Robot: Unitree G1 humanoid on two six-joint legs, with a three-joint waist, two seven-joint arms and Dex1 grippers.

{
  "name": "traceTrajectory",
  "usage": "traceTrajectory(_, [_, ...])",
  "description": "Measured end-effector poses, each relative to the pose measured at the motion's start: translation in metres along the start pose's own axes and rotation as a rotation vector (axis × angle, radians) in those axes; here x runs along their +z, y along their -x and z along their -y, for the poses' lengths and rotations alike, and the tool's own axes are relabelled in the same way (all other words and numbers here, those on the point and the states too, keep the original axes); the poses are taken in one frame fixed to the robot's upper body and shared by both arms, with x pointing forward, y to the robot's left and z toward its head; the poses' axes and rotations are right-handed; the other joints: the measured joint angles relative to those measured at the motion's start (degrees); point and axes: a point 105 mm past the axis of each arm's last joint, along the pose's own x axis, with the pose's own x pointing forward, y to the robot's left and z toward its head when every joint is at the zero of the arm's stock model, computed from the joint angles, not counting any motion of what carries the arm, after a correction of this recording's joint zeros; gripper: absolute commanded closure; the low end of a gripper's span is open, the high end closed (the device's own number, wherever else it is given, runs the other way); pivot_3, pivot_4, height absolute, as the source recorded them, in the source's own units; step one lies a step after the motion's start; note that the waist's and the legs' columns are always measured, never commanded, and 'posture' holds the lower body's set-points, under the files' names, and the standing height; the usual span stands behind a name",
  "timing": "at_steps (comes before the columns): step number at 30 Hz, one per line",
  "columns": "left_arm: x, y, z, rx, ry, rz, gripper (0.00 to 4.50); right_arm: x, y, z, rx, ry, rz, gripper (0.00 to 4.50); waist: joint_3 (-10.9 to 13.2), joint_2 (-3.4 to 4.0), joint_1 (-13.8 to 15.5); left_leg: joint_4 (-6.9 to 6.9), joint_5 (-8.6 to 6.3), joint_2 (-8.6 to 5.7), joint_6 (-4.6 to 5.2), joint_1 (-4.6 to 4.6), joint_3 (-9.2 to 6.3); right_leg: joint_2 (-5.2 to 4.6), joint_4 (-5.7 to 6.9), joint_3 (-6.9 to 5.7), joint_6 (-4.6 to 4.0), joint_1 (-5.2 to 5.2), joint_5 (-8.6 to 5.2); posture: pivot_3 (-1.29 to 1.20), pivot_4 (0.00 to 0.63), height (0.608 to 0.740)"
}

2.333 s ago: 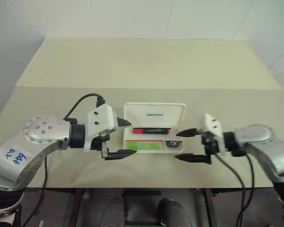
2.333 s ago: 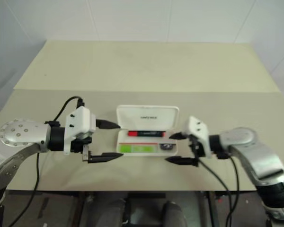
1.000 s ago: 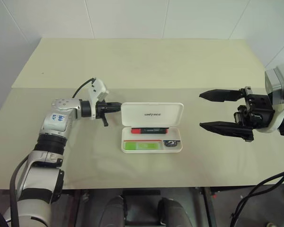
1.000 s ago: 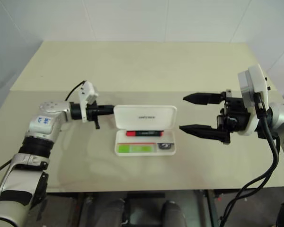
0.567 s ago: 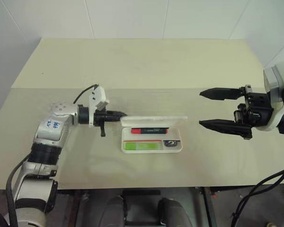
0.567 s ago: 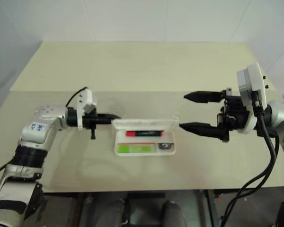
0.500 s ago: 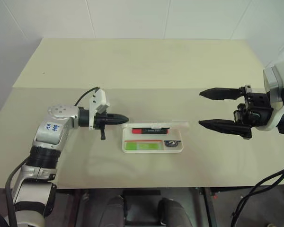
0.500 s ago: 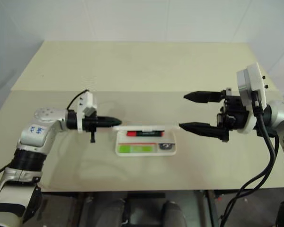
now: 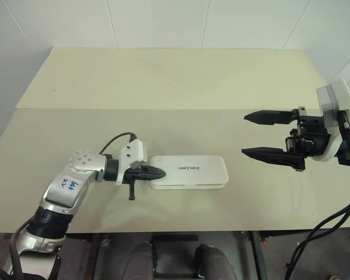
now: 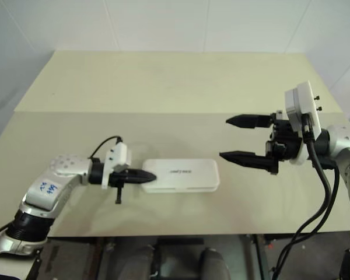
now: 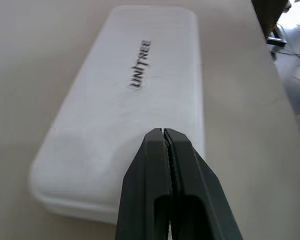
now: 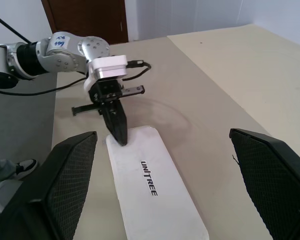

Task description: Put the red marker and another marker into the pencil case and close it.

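We see the pencil case lid down, probably latched; left gripper pinched together on it, right gripper spread wide.

**Even, soft light; blur only close to the wrist lenses**

The head views are bright and evenly lit, with no hard glare on the pale surface. Shadows are faint and diffuse: a soft grey patch lies on the surface under the left hand and a thin dark line runs along the near edge of the pencil case. In the left wrist view the closed black fingers are close and slightly soft, and the case's far end washes out towards white. In the right wrist view the two fingers loom large and blurred at the frame edges, while the lettering on the lid stays sharp.
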Motion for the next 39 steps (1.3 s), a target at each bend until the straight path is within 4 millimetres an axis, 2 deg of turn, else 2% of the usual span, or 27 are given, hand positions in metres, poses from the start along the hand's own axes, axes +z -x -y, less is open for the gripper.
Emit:
traceTrajectory(7, [-0.003,-0.008,0.000,0.051,-0.035,-0.035,4.45,-0.005,-0.001,0.001,-0.003,0.012,-0.023,0.00,-0.1,0.08,0.0,0.09,-0.03,0.00,0.05,0.10,0.02,-0.01,0.08,0.05,0.00,0.05,0.00,0.00,0.150,0.740])
traceTrajectory(12, [-0.002,-0.012,-0.001,0.072,-0.030,-0.025,4.45,-0.033,-0.003,-0.005,0.028,-0.020,-0.124,0.00,-0.2,0.07,0.0,0.12,-0.06,-0.01,0.10,0.10,0.03,-0.04,0.07,0.06,0.00,0.07,0.00,0.00,0.150,0.740])
traceTrajectory(15, [-0.001,-0.012,-0.001,0.079,-0.014,-0.017,4.45,-0.039,-0.004,-0.007,0.042,-0.010,-0.151,0.00,-0.2,0.09,0.0,0.12,-0.06,0.00,0.10,0.11,0.03,-0.02,0.08,0.06,0.00,0.06,0.00,0.00,0.150,0.740])
traceTrajectory(18, [-0.003,-0.003,0.002,0.086,0.055,0.007,4.45,-0.043,-0.003,-0.006,0.054,-0.011,-0.160,0.00,-0.2,0.08,-0.1,0.09,-0.06,0.01,0.10,0.08,0.03,-0.02,0.06,0.07,0.00,0.03,0.00,0.00,0.150,0.740])
traceTrajectory(20, [-0.001,0.013,0.000,0.107,0.091,0.021,4.45,-0.045,-0.002,-0.005,0.061,-0.012,-0.159,0.00,-0.2,0.06,-0.5,0.07,-0.06,0.04,0.09,0.07,0.03,0.00,0.07,0.07,0.00,-0.01,0.00,0.00,0.150,0.740])
traceTrajectory(22, [0.015,0.034,-0.001,0.131,0.089,0.074,4.45,-0.046,-0.001,-0.002,0.067,-0.019,-0.161,0.00,-0.2,0.06,-0.8,0.08,-0.07,0.04,0.07,0.06,0.03,-0.01,0.06,0.07,0.00,-0.01,0.00,0.00,0.150,0.740])
traceTrajectory(24, [0.030,0.063,-0.005,0.198,0.070,0.120,4.45,-0.050,0.001,0.002,0.072,-0.019,-0.169,0.00,-0.2,0.05,-1.3,0.06,-0.09,0.05,0.05,0.08,0.03,-0.02,0.03,0.06,0.00,0.01,0.00,0.00,0.150,0.740])
traceTrajectory(26, [0.037,0.093,-0.012,0.303,0.053,0.131,4.45,-0.055,0.002,0.008,0.063,-0.030,-0.180,0.00,-0.2,0.07,-1.6,0.05,-0.09,0.03,0.06,0.10,0.05,-0.04,0.03,0.08,0.00,0.01,0.00,0.00,0.150,0.740])
traceTrajectory(28, [0.026,0.122,-0.021,0.441,0.093,0.109,4.45,-0.062,0.009,0.019,0.017,-0.047,-0.188,0.00,-0.2,0.07,-1.7,0.02,-0.09,0.03,0.05,0.14,0.10,-0.04,0.03,0.10,0.00,0.00,0.00,0.00,0.150,0.740])
traceTrajectory(33, [-0.023,0.185,-0.048,0.852,0.269,0.034,4.45,-0.074,0.021,0.053,-0.139,-0.088,-0.168,0.00,-0.2,0.06,-1.7,0.04,-0.12,0.05,0.06,0.11,0.10,-0.04,0.04,0.10,0.00,-0.04,0.00,0.00,0.150,0.740])
traceTrajectory(36, [-0.036,0.217,-0.056,1.059,0.319,0.061,4.45,-0.085,0.027,0.073,-0.259,-0.123,-0.152,0.00,-0.2,0.05,-1.5,0.04,-0.17,0.06,0.06,0.09,0.13,-0.10,0.01,0.10,0.00,-0.05,0.00,0.00,0.150,0.740])
traceTrajectory(39, [-0.047,0.238,-0.060,1.209,0.361,0.090,4.45,-0.099,0.037,0.092,-0.389,-0.161,-0.151,0.00,-0.2,0.04,-1.5,0.04,-0.19,0.05,0.05,0.07,0.16,-0.12,0.01,0.08,0.00,-0.06,0.00,0.00,0.150,0.740])
